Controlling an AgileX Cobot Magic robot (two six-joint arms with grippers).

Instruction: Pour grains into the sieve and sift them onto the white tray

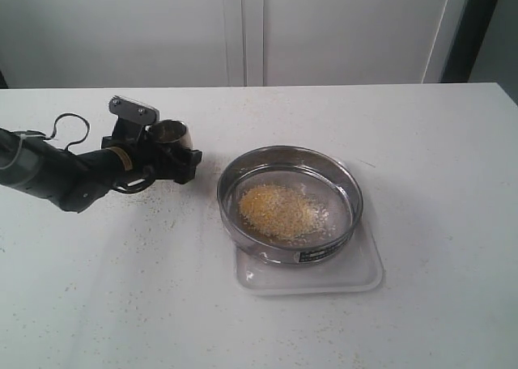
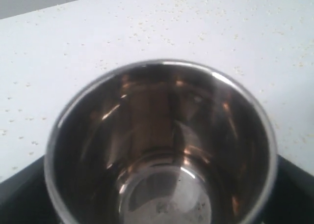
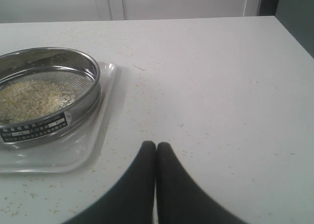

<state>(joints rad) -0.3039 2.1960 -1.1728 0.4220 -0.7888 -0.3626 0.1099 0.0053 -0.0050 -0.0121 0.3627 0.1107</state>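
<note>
Your left tool (image 1: 180, 152) lies low over the white counter (image 1: 421, 142), toward its left edge, with the small polished steel cup (image 1: 167, 131) standing upright between its dark fingers. The left wrist view looks straight down into that cup and shows a bare, shiny bottom. You cannot tell from these views whether the fingers press the cup wall or merely flank it.

The wide round steel sieve with the wire-mesh bottom (image 1: 275, 254) sits near the middle of the counter, resting on the flat white plastic tray with rounded corners (image 1: 356, 276). The tray's near and right edges stick out from under it. The yellow and whitish grains (image 1: 279, 209) lie heaped in the sieve on the mesh, with loose specks scattered over the counter around it.

Your right tool (image 3: 156, 148) is closed with its two black fingers pressed together, holding nothing. It hangs above bare counter, on the sieve's right-hand side, beside the tray.
</note>
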